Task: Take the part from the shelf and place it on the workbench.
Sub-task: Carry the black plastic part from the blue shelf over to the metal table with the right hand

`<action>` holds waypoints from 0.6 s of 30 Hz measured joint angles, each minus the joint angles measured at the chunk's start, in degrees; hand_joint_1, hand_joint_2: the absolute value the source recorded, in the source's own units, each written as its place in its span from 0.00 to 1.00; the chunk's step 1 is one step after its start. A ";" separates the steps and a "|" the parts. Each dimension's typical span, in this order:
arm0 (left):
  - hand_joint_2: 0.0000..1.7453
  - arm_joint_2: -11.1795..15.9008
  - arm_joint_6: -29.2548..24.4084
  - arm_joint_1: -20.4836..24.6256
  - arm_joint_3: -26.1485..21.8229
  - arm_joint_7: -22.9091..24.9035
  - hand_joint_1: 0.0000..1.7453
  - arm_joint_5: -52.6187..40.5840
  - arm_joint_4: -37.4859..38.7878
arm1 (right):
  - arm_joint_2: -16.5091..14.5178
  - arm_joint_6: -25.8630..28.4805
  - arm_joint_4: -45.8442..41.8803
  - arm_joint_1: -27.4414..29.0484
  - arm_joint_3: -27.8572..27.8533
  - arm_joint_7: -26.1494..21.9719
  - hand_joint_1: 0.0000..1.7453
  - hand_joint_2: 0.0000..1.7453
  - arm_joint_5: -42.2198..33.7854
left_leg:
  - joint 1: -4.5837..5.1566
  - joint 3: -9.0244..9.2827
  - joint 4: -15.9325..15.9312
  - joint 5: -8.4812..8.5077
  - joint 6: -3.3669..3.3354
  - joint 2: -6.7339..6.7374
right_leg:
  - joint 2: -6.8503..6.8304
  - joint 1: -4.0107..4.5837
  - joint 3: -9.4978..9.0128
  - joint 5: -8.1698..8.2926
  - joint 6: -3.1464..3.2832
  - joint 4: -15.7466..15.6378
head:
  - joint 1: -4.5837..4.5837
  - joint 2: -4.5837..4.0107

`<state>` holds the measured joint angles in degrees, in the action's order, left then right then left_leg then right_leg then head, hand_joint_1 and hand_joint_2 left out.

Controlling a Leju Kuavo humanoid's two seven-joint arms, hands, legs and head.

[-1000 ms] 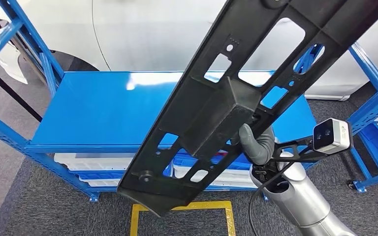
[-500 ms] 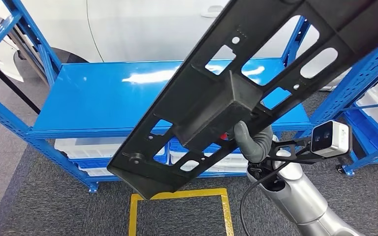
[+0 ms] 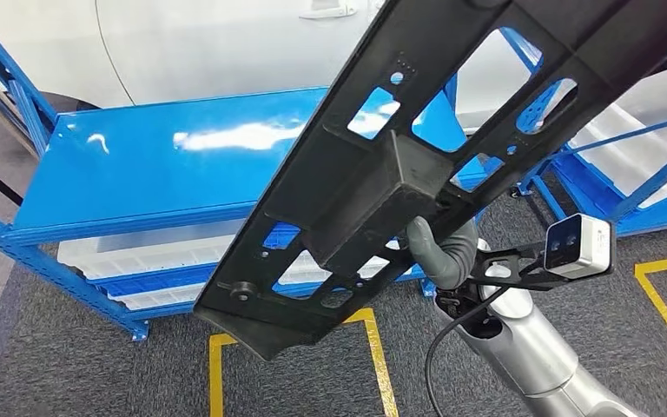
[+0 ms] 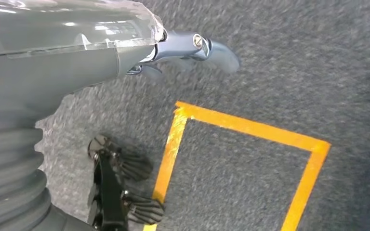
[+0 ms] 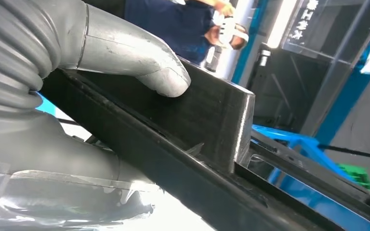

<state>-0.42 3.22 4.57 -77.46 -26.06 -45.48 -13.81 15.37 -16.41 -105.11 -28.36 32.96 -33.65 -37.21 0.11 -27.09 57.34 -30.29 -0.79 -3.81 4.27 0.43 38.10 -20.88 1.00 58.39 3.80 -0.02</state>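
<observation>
The view has swung rightward; the blue workbench (image 3: 156, 174) now sits at ten o'clock. The right hand (image 3: 441, 252) grips the black slotted part (image 3: 382, 187); the left hand (image 4: 192, 50) hangs released.

A blue metal shelf unit (image 3: 139, 178) is seen with a bare, glossy top deck; white trays (image 3: 130, 257) are stored on its lower level. It is stood on grey carpeted floor (image 3: 69, 365), on which yellow tape lines (image 3: 373, 347) are laid. A second blue rack (image 3: 651, 174) is set at the right.
</observation>
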 joint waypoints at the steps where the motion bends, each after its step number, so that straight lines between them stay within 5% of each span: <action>1: 1.00 -0.03 0.00 0.00 0.00 0.01 0.00 0.00 -0.03 | -0.01 0.00 -0.04 0.07 0.02 -0.03 1.00 1.00 0.17 | 0.09 -0.19 -0.25 0.51 0.03 0.38 | 0.51 -0.13 0.05 0.58 -0.41 -0.28 | 0.01 0.00; 3: 1.00 -0.24 0.03 0.16 0.00 0.03 0.00 -0.03 -0.11 | -0.04 0.05 -0.15 0.28 0.03 -0.24 1.00 1.00 0.97 | -0.16 -0.71 -1.16 1.97 -0.40 1.62 | 0.26 -0.05 0.75 -0.08 -1.00 0.05 | 0.00 0.00; 5: 1.00 -0.49 0.02 0.24 0.00 0.12 0.00 -0.06 -0.15 | -0.28 0.13 -0.25 0.41 0.08 -0.54 1.00 1.00 2.21 | -0.57 -1.86 -1.84 3.63 -0.69 2.90 | -1.85 -0.22 2.31 -4.91 -1.56 4.15 | -0.01 0.00; 7: 1.00 -0.64 -0.03 0.18 0.00 0.29 0.00 -0.08 -0.16 | -0.74 0.17 -0.29 0.53 0.22 -0.74 1.00 1.00 3.41 | -0.62 -3.40 -1.76 4.77 -0.62 3.84 | -3.51 -0.84 3.92 -9.92 -2.34 11.40 | -0.01 0.00; 8: 1.00 -0.74 -0.07 0.18 0.00 0.39 0.00 -0.09 -0.16 | -1.02 0.18 -0.28 0.63 0.31 -0.79 1.00 1.00 3.90 | -0.67 -4.21 -1.58 5.26 -0.47 4.26 | -3.82 -1.19 4.18 -10.56 -2.72 14.28 | 0.00 0.00; 10: 1.00 -0.86 -0.15 0.27 0.00 0.51 0.00 -0.11 -0.16 | -1.52 0.13 -0.30 0.79 0.43 -0.85 1.00 1.00 4.71 | -0.86 -6.00 -0.92 6.11 -0.05 4.92 | -4.06 -1.86 2.21 -8.36 -3.43 15.11 | -0.01 0.00; 12: 1.00 -0.86 -0.19 0.37 0.00 0.56 0.00 -0.11 -0.18 | -1.90 -0.22 -0.39 0.92 0.45 -1.18 1.00 1.00 5.51 | -1.02 -7.65 0.07 6.71 0.58 5.23 | -4.25 -2.36 -3.52 -6.70 -3.97 8.55 | -0.01 0.00; 14: 1.00 -0.84 -0.26 0.42 0.00 0.57 0.00 -0.10 -0.22 | -1.93 -1.59 -0.42 1.48 0.21 -2.72 1.00 1.00 6.14 | -1.01 -8.55 0.84 7.27 1.32 5.26 | -4.19 -2.21 -8.11 -7.97 -3.37 1.89 | 0.03 0.00; 15: 1.00 -0.85 -0.32 0.39 0.00 0.57 0.00 -0.09 -0.24 | -1.78 -2.79 -0.30 1.97 -0.10 -3.87 1.00 1.00 6.28 | -1.02 -8.74 0.89 7.67 1.72 5.22 | -4.09 -1.90 -8.86 -8.73 -2.79 0.41 | 0.04 0.00; 18: 1.00 -1.03 -0.64 -0.10 -0.01 0.56 0.00 -0.11 -0.25 | -1.39 -6.28 0.44 3.31 -1.74 -5.73 1.00 1.00 6.34 | -1.49 -9.48 1.23 7.68 2.89 4.95 | -4.10 -1.54 -7.83 -7.49 -0.73 -0.11 | 0.05 0.00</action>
<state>-1.45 2.58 4.47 -77.47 -25.51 -45.59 -14.05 13.98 -22.69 -104.67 -25.05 31.22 -39.38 -30.86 -1.38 -36.57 58.58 -22.61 2.10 1.14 0.17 -1.11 30.27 -28.37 0.27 58.28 3.85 -0.02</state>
